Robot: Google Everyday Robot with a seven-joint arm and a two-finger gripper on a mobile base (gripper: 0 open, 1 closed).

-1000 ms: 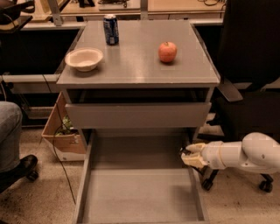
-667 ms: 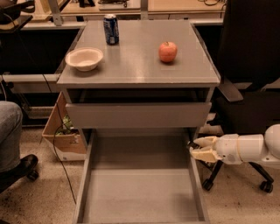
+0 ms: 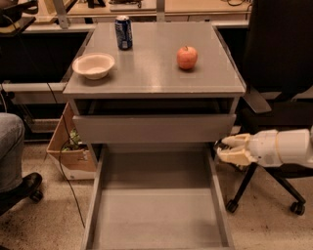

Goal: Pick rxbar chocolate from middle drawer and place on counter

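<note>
Camera view: looking down on a grey cabinet standing on a speckled floor, with pale wooden desks running along 12 o'clock.
counter: carrying a white bowl at 9 o'clock, a blue soda can at 11 o'clock and a red apple at 2 o'clock, all well apart.
middle drawer: standing pulled fully out toward 6 o'clock, its floor showing bare.
rxbar chocolate: held at the gripper's fingertips, mostly hidden.
gripper: hovering just outside the drawer's right wall at 3 o'clock, fingers pointing toward 9 o'clock, closed and gripping the rxbar chocolate.
change: it is now sitting higher than 0.7 s ago, and farther toward 3 o'clock than 1.0 s ago.
around: an upper drawer is sitting slightly open; a black office chair is standing behind the arm; a cardboard box and a person's leg are resting at 9 o'clock.
</note>
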